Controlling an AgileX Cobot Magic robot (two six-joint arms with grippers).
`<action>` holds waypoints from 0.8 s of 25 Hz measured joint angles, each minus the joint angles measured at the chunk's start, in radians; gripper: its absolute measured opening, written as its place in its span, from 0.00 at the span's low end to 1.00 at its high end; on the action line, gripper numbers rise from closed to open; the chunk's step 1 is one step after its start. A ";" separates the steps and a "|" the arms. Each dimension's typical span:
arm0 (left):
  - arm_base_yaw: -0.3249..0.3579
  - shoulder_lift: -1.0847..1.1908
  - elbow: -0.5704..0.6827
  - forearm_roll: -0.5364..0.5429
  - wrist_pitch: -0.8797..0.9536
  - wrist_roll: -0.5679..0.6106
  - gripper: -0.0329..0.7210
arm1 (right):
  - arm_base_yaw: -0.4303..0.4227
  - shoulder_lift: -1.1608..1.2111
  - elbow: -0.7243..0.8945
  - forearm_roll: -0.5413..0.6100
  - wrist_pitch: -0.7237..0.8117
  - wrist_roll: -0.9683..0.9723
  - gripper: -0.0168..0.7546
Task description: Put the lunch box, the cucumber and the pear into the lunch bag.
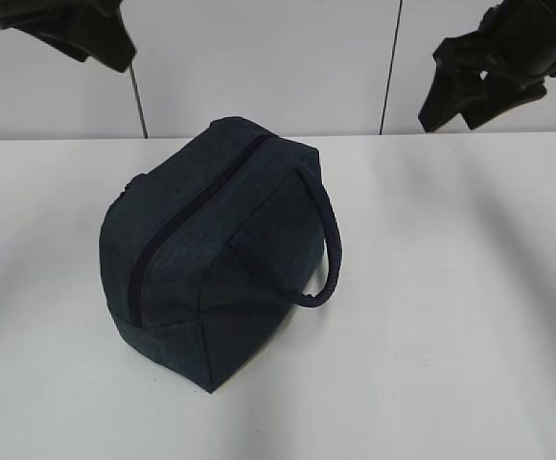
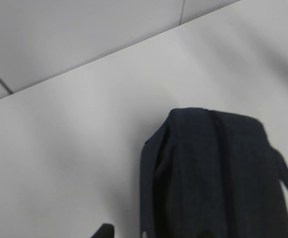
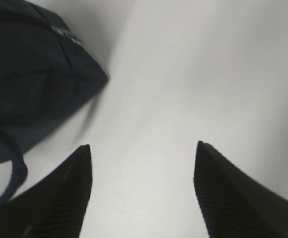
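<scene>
The dark navy lunch bag (image 1: 216,249) lies on the white table (image 1: 451,335), its zipper (image 1: 177,240) shut along the top and a rope handle (image 1: 331,259) looping to the right. The bag also shows in the left wrist view (image 2: 213,178) and the right wrist view (image 3: 30,74). My left gripper (image 1: 115,53) hangs high at the back left; only one fingertip (image 2: 104,231) shows clearly, well off centre. My right gripper (image 1: 453,115) hangs high at the back right, open and empty (image 3: 143,148) over bare table. The lunch box, cucumber and pear are out of view.
A pale panelled wall (image 1: 259,57) with dark vertical seams stands behind the table's far edge. White tabletop (image 1: 48,383) spreads left, right and in front of the bag.
</scene>
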 joint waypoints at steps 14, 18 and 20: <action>0.000 -0.473 0.556 0.109 -0.127 -0.128 0.44 | 0.250 -0.384 0.385 -0.417 0.004 0.430 0.64; 0.000 -0.650 0.691 0.109 -0.129 -0.170 0.42 | 0.264 -0.600 0.613 -0.438 -0.072 0.462 0.63; 0.000 -0.749 0.755 0.109 -0.128 -0.188 0.40 | 0.264 -0.714 0.713 -0.465 -0.083 0.469 0.62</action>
